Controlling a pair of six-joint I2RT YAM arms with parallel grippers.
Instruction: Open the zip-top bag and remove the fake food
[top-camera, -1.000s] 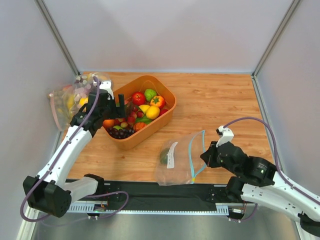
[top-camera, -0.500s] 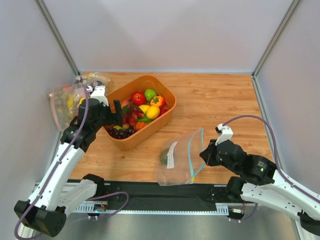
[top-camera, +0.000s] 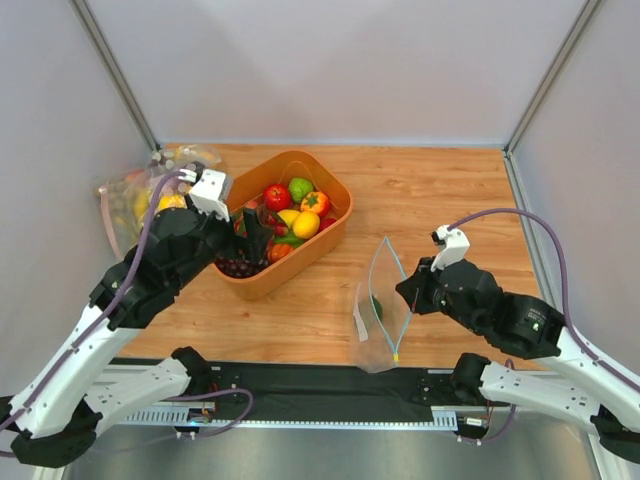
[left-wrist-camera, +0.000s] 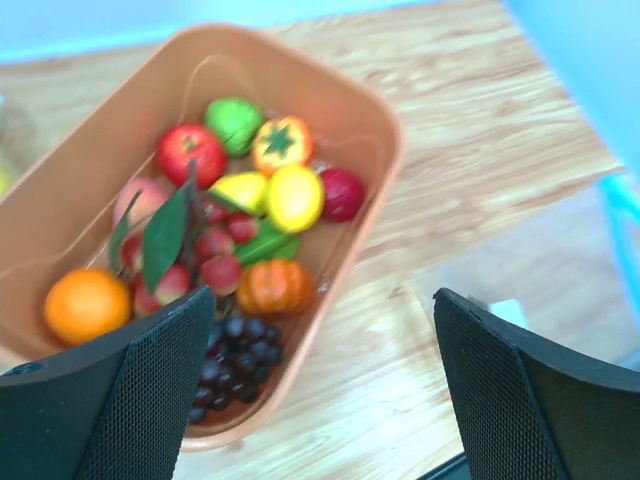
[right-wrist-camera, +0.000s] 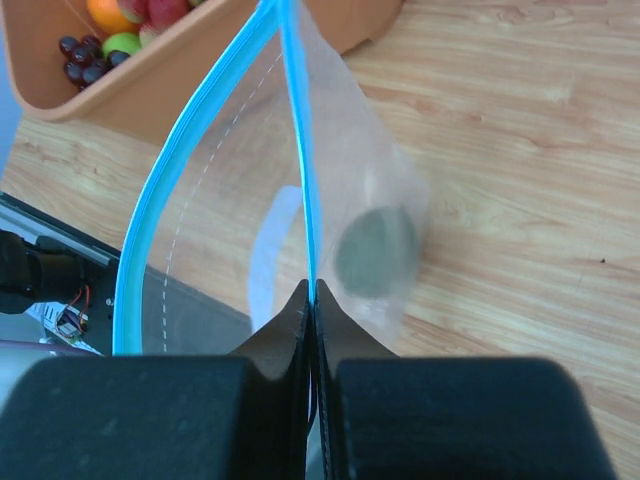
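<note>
We hold the zip-top bag (top-camera: 383, 300) up on edge at the near middle of the table (top-camera: 450, 200). Its blue zip strip (right-wrist-camera: 300, 120) is parted, and a dark green fruit (right-wrist-camera: 375, 250) sits low inside. Our right gripper (right-wrist-camera: 311, 295) pinches one side of that strip, jaws closed tight on the plastic. To the far left, our left gripper (left-wrist-camera: 320, 300) hovers over the orange bin (left-wrist-camera: 390, 130) of mixed produce, jaws spread wide and holding nothing.
</note>
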